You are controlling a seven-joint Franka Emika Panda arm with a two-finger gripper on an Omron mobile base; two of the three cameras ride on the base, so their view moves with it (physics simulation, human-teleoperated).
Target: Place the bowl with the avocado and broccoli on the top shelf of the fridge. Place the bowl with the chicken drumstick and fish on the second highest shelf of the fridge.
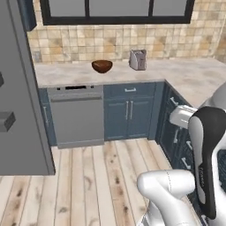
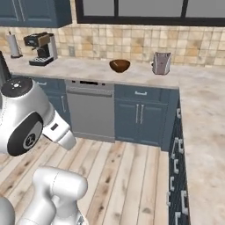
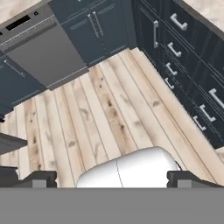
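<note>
A small reddish-brown bowl point(image 1: 102, 66) point(image 2: 119, 66) stands on the counter above the dishwasher, and I cannot make out what is in it. The wide white-grey bowl with the avocado and broccoli is out of view. A tall pale grey panel of the fridge point(image 1: 22, 110), with small ledges on it, runs down the left edge of the left base view. My gripper point(image 3: 114, 179) hangs over the wooden floor and points down at it. Its dark fingertips point(image 3: 41, 178) stand wide apart with nothing between them, so it is open.
A silver toaster point(image 1: 138, 59) point(image 2: 161, 63) sits right of the brown bowl. A coffee machine point(image 2: 41, 48) and a paper towel roll point(image 2: 13, 44) stand at the far left of the counter. The dishwasher point(image 1: 77, 117) and blue cabinets point(image 2: 140, 114) line the wall, with drawers point(image 3: 188, 52) on the right.
</note>
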